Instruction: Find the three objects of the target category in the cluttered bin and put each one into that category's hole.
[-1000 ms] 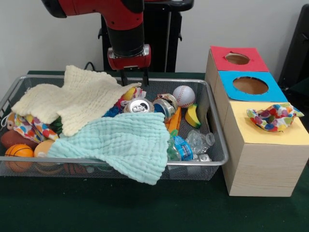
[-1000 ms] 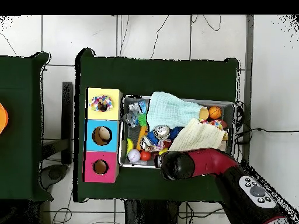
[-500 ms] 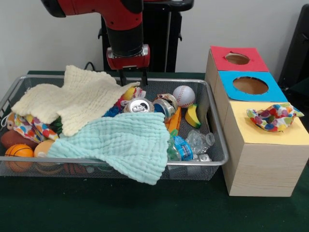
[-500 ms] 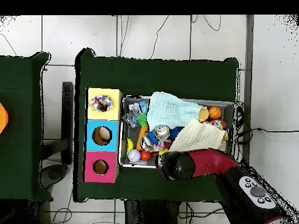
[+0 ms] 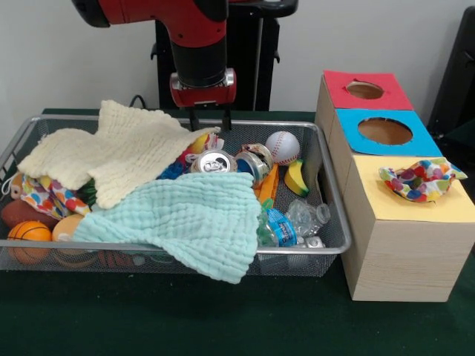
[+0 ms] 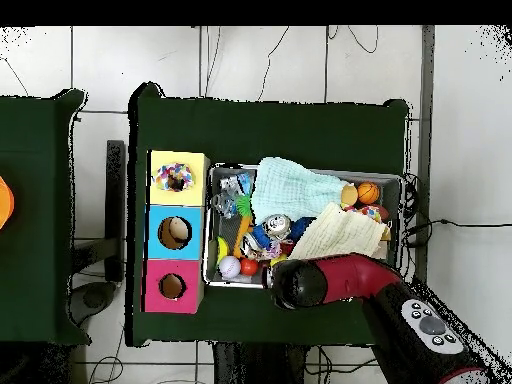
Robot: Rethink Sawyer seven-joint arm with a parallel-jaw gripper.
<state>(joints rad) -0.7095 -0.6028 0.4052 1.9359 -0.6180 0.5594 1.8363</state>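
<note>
Above the wire bin's (image 5: 326, 200) far rim, end effector (image 5: 210, 120) hangs empty, fingers spread apart, over cream cloth (image 5: 111, 152) and soda can (image 5: 213, 162).

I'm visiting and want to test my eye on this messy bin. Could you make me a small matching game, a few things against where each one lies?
Things:
1. baseball
2. basketball
3. spotted cloth
4. mint towel

Places:
A. on the yellow box top
B. draped over the bin's front rim
C. bin's front left corner
D. by the bin's far wall, next to the banana

Pairs: 1-D, 2-C, 3-A, 4-B
</note>
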